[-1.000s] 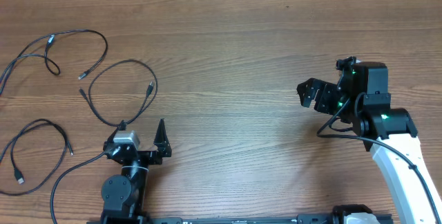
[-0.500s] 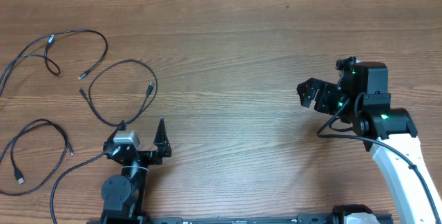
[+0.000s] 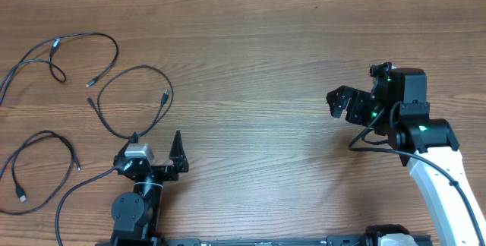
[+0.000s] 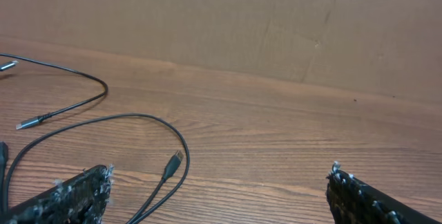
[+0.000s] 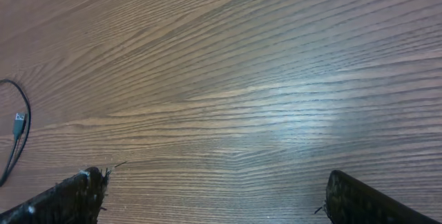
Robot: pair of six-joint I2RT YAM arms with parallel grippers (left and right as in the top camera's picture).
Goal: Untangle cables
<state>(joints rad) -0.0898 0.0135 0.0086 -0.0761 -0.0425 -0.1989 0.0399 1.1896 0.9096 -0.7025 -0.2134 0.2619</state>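
Three thin black cables [image 3: 115, 47] [image 3: 140, 67] [image 3: 45, 132]; two robot arms [image 3: 135, 204] [image 3: 425, 136]; one wooden table [image 3: 266, 48].

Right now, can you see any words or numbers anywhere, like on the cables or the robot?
None: no word, number or sign can be read on the cables, the table, the left gripper, the right gripper or the cardboard wall.

Even, fairly bright indoor light falls on the wooden table [image 3: 250, 41]. The overhead view is sharp, and the cables [image 3: 129, 102] cast only thin, faint shadows. The right wrist view shows a pale sheen on the wood grain.
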